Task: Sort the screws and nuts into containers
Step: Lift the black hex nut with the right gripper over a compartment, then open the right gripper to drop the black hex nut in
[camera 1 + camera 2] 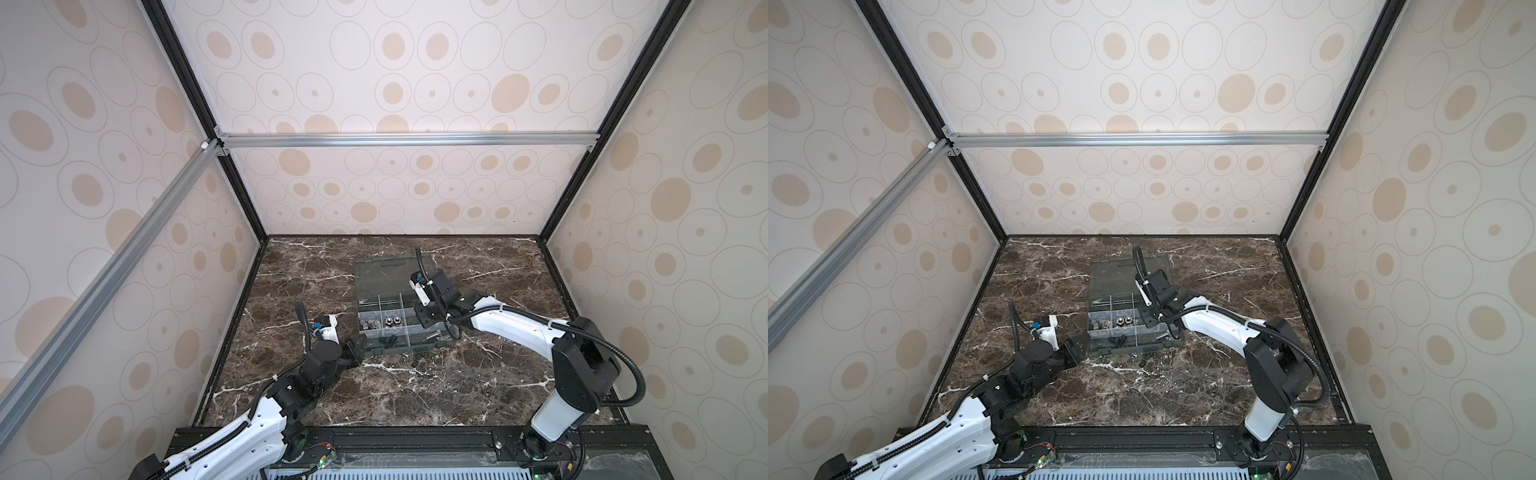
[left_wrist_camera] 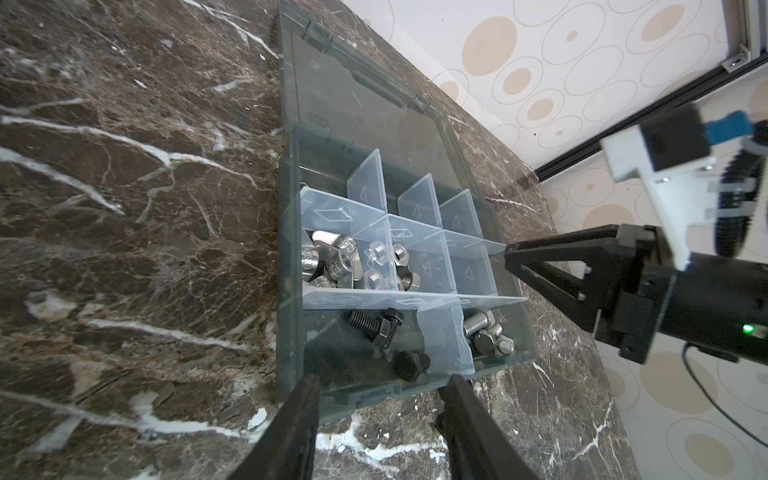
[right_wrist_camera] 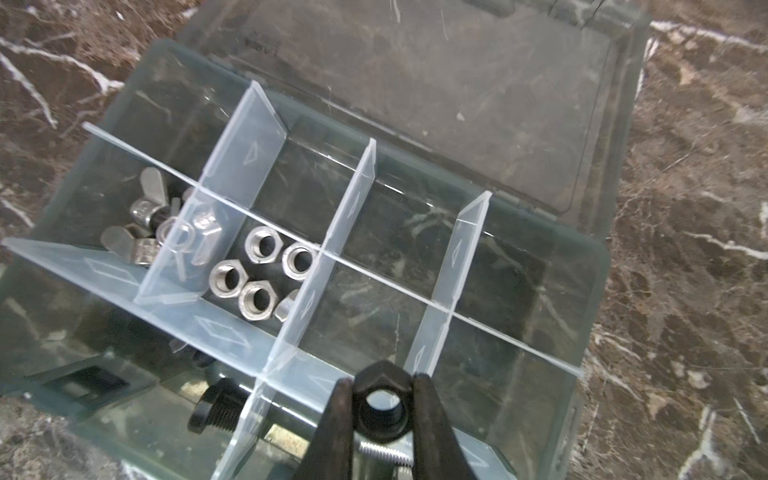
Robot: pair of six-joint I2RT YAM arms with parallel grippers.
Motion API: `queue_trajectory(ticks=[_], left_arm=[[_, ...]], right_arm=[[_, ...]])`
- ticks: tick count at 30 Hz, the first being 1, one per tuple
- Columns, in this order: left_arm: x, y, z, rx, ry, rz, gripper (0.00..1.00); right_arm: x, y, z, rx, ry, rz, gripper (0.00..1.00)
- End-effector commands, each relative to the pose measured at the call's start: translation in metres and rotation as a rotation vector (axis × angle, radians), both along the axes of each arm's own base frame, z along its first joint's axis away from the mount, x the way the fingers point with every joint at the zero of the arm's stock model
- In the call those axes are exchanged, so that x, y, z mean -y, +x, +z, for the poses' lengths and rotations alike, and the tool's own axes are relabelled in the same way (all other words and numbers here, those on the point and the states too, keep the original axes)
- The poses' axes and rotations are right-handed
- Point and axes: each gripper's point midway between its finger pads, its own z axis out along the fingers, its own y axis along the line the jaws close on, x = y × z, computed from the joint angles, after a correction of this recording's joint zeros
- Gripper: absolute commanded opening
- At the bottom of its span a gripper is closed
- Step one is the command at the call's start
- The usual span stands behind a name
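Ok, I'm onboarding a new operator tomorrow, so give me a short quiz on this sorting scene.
1. True or false: the right tool is shut on a black nut.
2. The clear lid is: A) shut, B) open, C) missing.
3. Fill in: the compartment next to the black screws holds ___ screws.
Key: 1 true; 2 B; 3 silver.

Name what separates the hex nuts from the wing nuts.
A clear divider stands between hex nuts and wing nuts, shown in the right wrist view.
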Motion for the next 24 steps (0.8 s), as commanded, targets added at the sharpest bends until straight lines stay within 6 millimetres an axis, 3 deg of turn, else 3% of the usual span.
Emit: queue_trajectory(ticks=[1, 3, 6, 9, 15, 20, 24], left_arm=[[0.003, 0.004, 0.009, 0.017, -0.028, 0.003, 0.49], [0.004, 0.005, 0.008, 0.014, -0.027, -0.002, 0.49], [0.005, 0.006, 0.008, 0.014, -0.025, -0.006, 0.49], [0.008, 0.007, 0.009, 0.018, -0.018, -0.015, 0.50], [0.015, 0.010, 0.012, 0.015, 0.004, -0.042, 0.50], [0.019, 0.013, 0.015, 0.025, 0.000, -0.054, 0.50], [0.024, 0.015, 0.020, 0.041, -0.010, -0.068, 0.50]], right_arm=[[-0.008, 0.007, 0.004, 0.003, 0.028, -0.005, 0.17], [-0.009, 0.008, 0.002, -0.004, 0.030, -0.008, 0.20], [-0.009, 0.008, 0.003, -0.007, 0.035, -0.013, 0.37], [-0.008, 0.008, 0.007, -0.006, 0.034, -0.020, 0.46], [-0.007, 0.004, 0.019, -0.003, 0.058, -0.021, 0.48], [0.003, -0.019, 0.019, -0.041, 0.122, -0.053, 0.48], [0.023, -0.034, 0.029, -0.013, 0.125, -0.081, 0.49]])
